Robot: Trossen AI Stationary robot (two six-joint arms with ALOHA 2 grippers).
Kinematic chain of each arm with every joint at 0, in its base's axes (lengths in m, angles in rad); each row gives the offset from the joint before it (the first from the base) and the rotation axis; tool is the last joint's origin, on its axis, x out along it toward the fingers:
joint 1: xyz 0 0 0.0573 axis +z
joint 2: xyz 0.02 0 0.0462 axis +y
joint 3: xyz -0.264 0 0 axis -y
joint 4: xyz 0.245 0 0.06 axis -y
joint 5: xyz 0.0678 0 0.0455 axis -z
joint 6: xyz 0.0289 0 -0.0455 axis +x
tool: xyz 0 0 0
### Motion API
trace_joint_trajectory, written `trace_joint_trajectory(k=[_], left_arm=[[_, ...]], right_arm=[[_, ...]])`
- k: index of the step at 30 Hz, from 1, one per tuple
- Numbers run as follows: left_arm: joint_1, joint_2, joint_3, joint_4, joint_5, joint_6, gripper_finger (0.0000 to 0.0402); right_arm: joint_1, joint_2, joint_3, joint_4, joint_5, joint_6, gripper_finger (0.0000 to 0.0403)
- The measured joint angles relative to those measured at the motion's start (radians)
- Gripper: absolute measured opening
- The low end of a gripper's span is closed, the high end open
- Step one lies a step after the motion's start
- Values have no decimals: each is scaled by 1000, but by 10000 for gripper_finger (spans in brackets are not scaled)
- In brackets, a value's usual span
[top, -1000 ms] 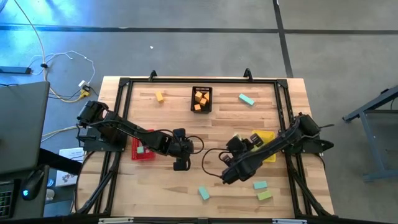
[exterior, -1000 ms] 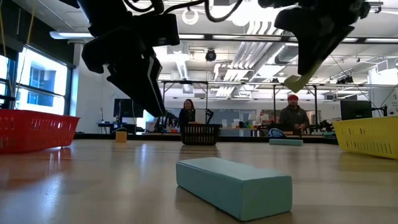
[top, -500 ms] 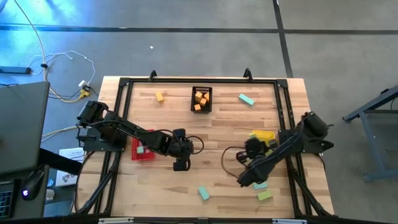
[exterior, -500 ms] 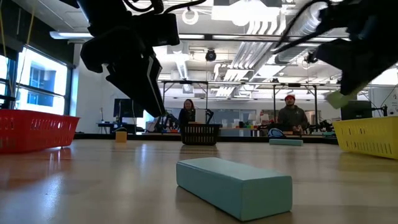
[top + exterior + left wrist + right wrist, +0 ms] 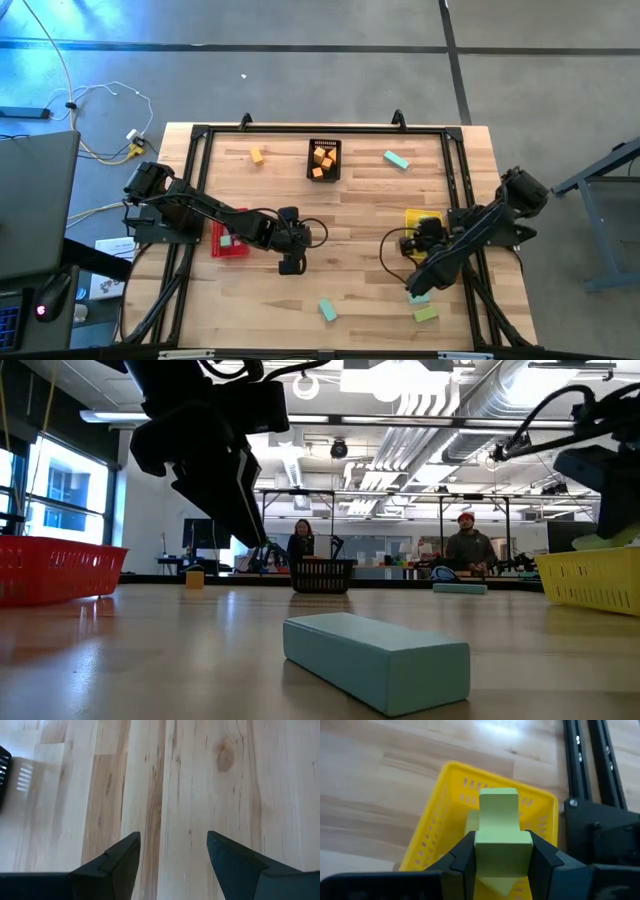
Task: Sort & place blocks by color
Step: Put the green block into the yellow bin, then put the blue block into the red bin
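From above, the left gripper (image 5: 291,266) hangs near table centre, just toward 3 o'clock of the red basket (image 5: 228,242), while the right gripper (image 5: 426,232) is over the 6 o'clock edge of the yellow basket (image 5: 424,219), with teal and green blocks (image 5: 421,306) on the table toward 6 o'clock of it. At table height a teal bar (image 5: 377,659) lies nearest. The left wrist view shows fingers (image 5: 117,860) spread wide over bare wood, and the right wrist view shows fingers (image 5: 544,854) clamping a light green block (image 5: 500,832) above the yellow basket (image 5: 434,834).
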Motion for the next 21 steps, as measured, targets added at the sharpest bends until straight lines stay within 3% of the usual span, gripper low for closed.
trace_joint_trajectory(k=[2,10,16,21], left_arm=[[0,0,0,2,0,0,214],[0,0,0,1,0,0,214],[0,0,0,0,0,0,214],[0,0,0,-5,0,0,214]], right_arm=[[0,0,-10,25,-3,-5,106],[0,0,22,24,-29,-33,220],[0,0,117,-70,-112,-54,230],[0,1,235,-79,-122,-212,230]])
